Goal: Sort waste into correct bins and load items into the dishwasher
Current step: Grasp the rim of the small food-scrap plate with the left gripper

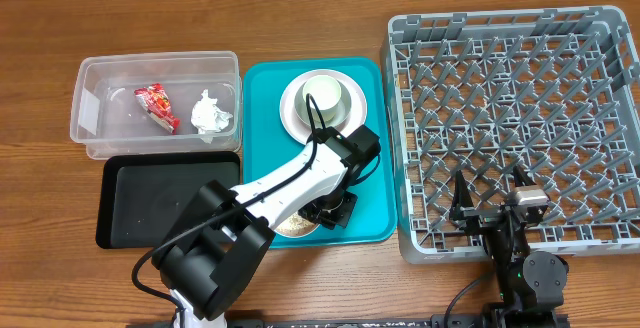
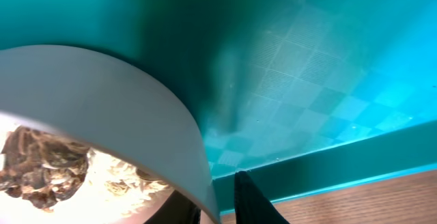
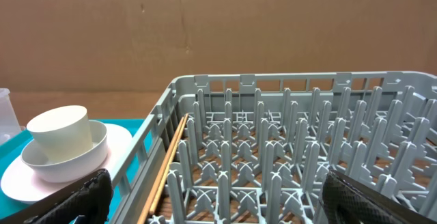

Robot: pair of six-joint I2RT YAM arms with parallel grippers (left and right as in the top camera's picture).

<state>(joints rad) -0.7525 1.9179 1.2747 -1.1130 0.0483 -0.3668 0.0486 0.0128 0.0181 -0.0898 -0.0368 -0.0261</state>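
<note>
Even bright light, left wrist close-up blurred, shadowed

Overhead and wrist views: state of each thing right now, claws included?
Left claw: astride the pale round dish's rim, grip unclear.
Right claw: open, empty.
Pale round dish: upright on the teal plastic tray, food scraps inside.
White cup: upright, nested in white bowl on white plate.
Clear plastic bin: uncovered, holding a red wrapper and crumpled white tissue.
Grey plastic dishwasher rack: two wooden sticks lying along its tray-side wall.
</note>
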